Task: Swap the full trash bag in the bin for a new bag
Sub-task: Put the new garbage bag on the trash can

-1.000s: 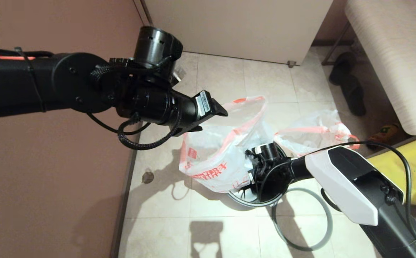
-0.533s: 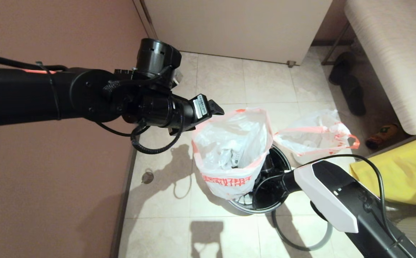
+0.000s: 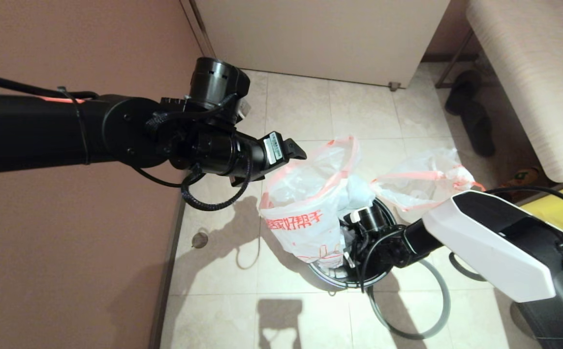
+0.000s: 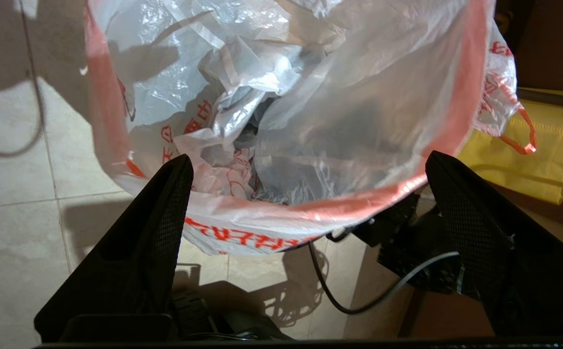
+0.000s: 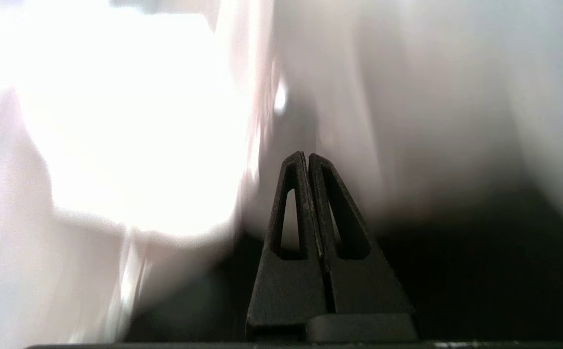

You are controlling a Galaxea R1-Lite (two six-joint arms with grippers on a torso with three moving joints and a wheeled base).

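The left gripper point(image 4: 308, 169) has its jaws spread wide with nothing between them, poised just above the near edge of a bag's open mouth; in the head view it point(image 3: 289, 148) sits at the upper left edge of that bag. The right gripper point(image 5: 307, 157) has its jaws pressed together, its tips pushed in against pale film, and whether any film is pinched between them cannot be told.

The new bag point(image 3: 305, 208) stands partly in the bin point(image 3: 339, 278), its mouth gaping upward, pink-red band around the rim and red print on the side facing the camera. Seen from the left wrist, its inside point(image 4: 281, 111) shows only crumpled film. Most of the bag bulges out over the bin's left side. The right arm reaches down into the bin from the right, its wrist beside the bag's lower part.

The full bag point(image 3: 424, 184) lies on the floor tiles just behind and to the right of the bin, touching or nearly touching the new bag's rim. The grey hoop point(image 3: 410, 295) lies flat on the floor in front of the bin, partly under it. A yellow bag point(image 3: 560, 208) shows at the right edge, behind the right arm's white cover.
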